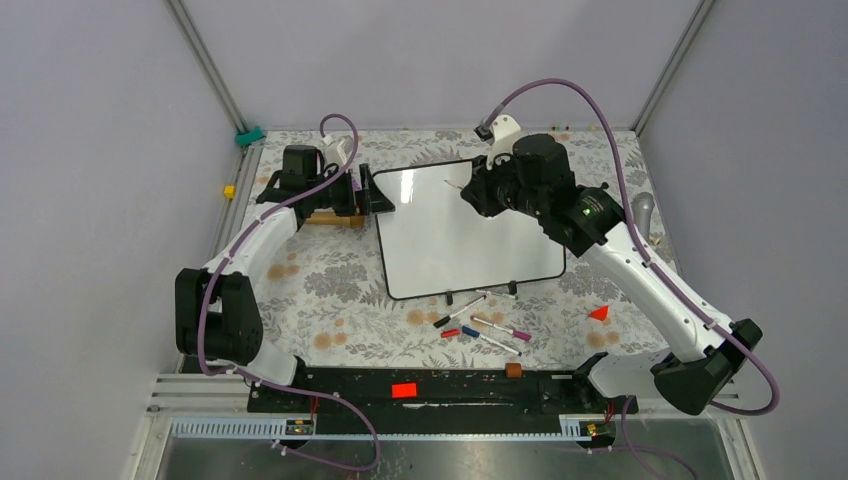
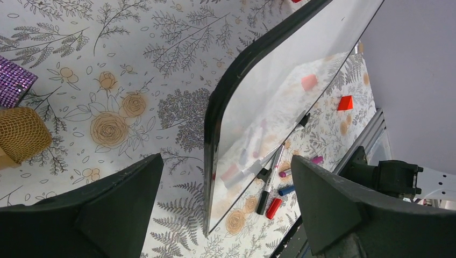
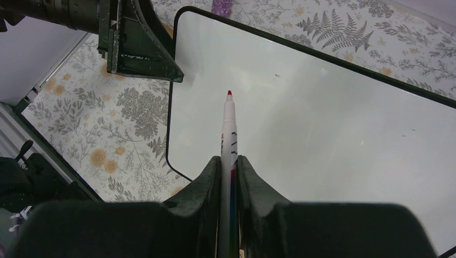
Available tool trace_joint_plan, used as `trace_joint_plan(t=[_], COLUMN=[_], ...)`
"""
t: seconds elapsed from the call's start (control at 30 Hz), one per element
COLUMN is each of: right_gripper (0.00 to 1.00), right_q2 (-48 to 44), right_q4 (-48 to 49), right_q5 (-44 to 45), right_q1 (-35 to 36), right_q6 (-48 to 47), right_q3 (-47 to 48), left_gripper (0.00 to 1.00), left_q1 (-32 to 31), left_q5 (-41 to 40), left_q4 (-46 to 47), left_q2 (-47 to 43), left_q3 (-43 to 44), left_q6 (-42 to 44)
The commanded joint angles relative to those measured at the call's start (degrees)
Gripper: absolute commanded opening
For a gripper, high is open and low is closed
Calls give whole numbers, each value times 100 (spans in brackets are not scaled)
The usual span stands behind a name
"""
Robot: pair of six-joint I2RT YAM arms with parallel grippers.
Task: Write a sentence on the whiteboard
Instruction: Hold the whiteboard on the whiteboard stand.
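Two white-shelled arms (image 1: 250, 240) with black joints, looping purple cables (image 1: 560, 88), blunt black wedge fingers (image 2: 322, 199).

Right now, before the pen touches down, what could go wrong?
1. The left hand stands open around the left edge of the whiteboard, not clamped; pen pressure could slide the board.
2. The right hand pinches the marker far back from its red tip, so it may tilt or slip when pressed.
3. Loose pens lie by the board's near edge; a shifting board could knock them.
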Motion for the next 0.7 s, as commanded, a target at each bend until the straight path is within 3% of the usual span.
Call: trace_joint_plan(t=[0.0,0.4,0.53,0.67], right_gripper=[0,0,0,0], right_q2=[64,211,229,232], right_q4=[15,22,12,17], right_q5=[-208,-318,-350,-379], right_q1=[33,33,32,31], right_q6=[-62,-47,-33,-3], right_q3=[329,447,506,496], left_gripper=[91,99,99,99], left_q1=[54,243,281,289], left_q5=[223,922,773,1348], left_q4=[282,960,623,96], left_q2=[65,346,419,739], left_q3=[186,346,508,838], left_q6=[25,-681,-427,-4])
